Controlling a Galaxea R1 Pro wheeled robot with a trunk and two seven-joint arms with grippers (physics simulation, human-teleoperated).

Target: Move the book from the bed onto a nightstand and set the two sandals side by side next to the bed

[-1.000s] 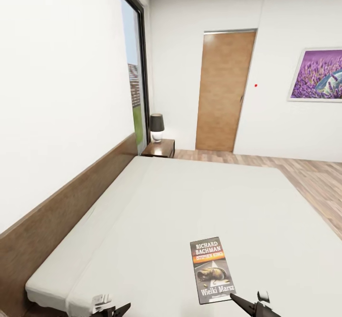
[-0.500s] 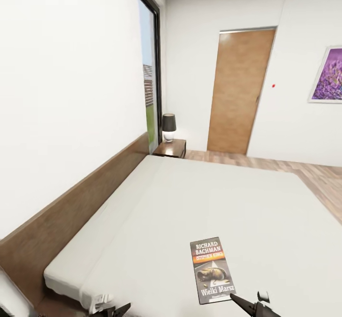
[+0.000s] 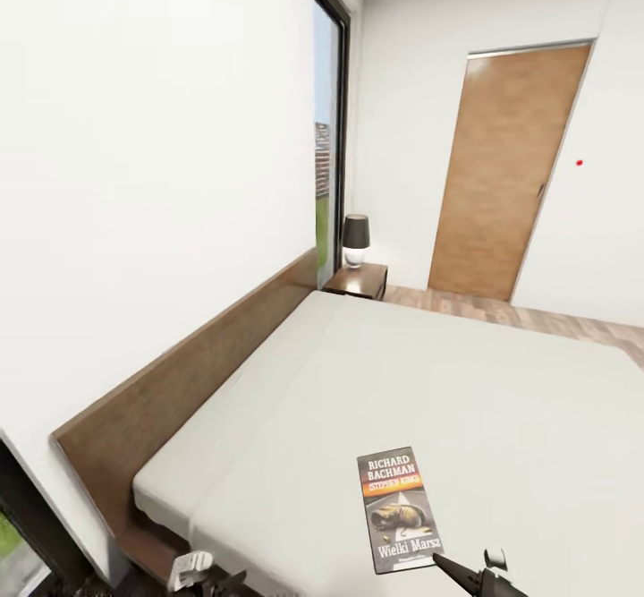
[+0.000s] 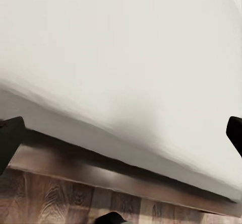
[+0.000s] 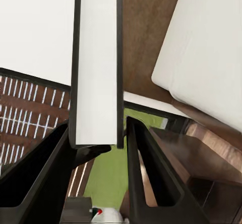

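Book: thin paperback, held edge-on between the closed jaws of the right gripper, above the bed. Judged light, flexible; best pinched near the spine. Left gripper jaws spread, empty.

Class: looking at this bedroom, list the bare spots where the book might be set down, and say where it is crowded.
The bed is bare all the way from the headboard across to the floor strip by the door. The nightstand is tightest: a lamp takes much of its top, leaving bare wood at its front.
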